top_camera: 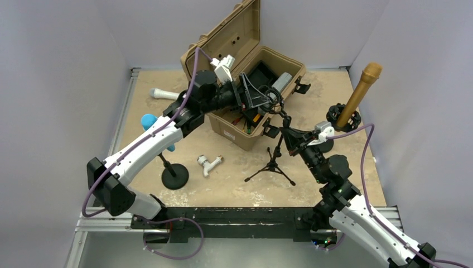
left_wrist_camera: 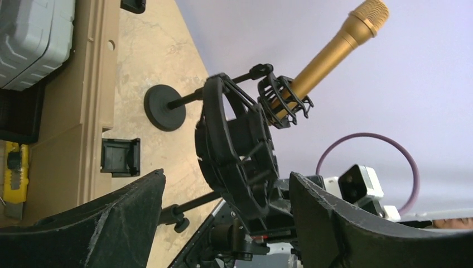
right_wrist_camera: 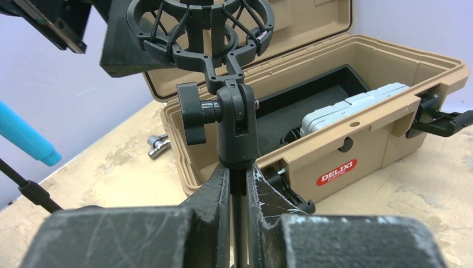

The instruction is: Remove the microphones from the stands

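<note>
A black tripod stand stands mid-table, topped by a black shock mount whose ring looks empty in the right wrist view. My left gripper is open, its fingers either side of that mount. My right gripper is shut on the tripod's pole just under the swivel joint. A gold microphone sits tilted in a second mount on a round-base stand at the right, also in the left wrist view. A blue microphone sits on a round-base stand at the left.
An open tan case with a grey box and tools stands behind the tripod. A white microphone lies at the back left. A white pipe fitting lies near the blue microphone's stand base.
</note>
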Robot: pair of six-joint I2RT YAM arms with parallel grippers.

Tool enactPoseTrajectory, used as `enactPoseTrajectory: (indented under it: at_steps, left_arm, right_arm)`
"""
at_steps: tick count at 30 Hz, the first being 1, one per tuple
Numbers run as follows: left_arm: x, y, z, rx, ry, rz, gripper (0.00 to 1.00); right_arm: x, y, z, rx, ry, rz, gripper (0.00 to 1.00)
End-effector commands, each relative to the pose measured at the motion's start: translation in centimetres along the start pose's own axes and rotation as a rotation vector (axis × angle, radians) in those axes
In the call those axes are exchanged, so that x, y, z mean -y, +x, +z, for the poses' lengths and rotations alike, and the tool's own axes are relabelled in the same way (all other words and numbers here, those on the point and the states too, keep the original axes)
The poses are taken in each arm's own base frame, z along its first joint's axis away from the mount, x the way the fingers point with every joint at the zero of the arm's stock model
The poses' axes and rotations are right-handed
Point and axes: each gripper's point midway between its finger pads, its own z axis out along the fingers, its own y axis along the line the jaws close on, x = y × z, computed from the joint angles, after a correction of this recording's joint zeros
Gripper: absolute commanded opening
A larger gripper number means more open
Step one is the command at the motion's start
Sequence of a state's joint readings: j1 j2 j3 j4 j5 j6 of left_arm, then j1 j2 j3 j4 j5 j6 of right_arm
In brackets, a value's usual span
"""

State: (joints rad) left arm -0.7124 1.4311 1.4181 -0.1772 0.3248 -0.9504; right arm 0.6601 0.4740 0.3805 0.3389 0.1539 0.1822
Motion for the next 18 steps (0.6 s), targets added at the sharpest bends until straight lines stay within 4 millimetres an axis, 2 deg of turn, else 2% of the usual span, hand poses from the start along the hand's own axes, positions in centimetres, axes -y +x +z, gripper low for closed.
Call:
enactPoseTrajectory:
  at_steps: [1,8,13,18]
  left_arm:
    - [1.4,-1.2,0.7,0.015,0.05,0.015,0.8]
    - [0.6,-1.8,1.9,0.04,0.017,0.03,0.75]
    - [1.2,-1.4,2.6,0.024,0.042,0.048,0.63]
    - [1.8,-1.0,2.2,0.023,0.052,0.077,0.53]
  right_arm:
    - [-1.2,-4.1,0.3,0.148,-0.051,0.009,0.0]
    - [-1.4,-3.9,0.5,0.142,-0.062,0.001,0.0]
    - [-1.1,-4.1,1.0,0.152,-0.044,-0.021,0.0]
    - [-0.3,-4.1,1.6,0.16,-0.001,-0.042,0.0]
